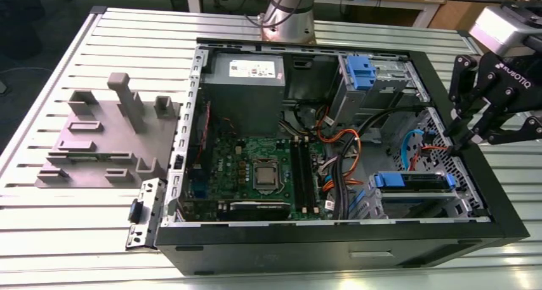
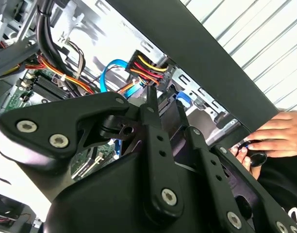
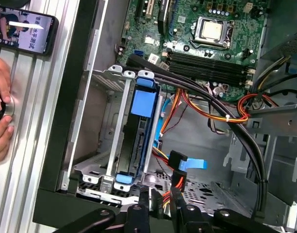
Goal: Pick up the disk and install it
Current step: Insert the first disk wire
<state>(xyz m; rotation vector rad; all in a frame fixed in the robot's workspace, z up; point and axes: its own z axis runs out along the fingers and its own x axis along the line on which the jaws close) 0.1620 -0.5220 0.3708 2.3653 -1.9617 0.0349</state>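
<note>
Open black computer tower case (image 1: 339, 249) lying on its side on a slatted light metal table (image 1: 51, 239). Inside, green motherboard (image 1: 254, 169) with a silver processor, grey power supply box with white sticker (image 1: 245, 71) towards the far side. Flat silver disk with blue plastic rails (image 1: 412, 182) seated in the metal drive cage at the exterior view's right, near the front edge. Second blue plastic bracket (image 1: 360, 71) upright in the far bay. Black gripper (image 1: 465, 143) above the case's right wall, fingertips close together, holding nothing. Grey plastic fixture block (image 1: 106, 134) on the table at the exterior view's left.
</note>
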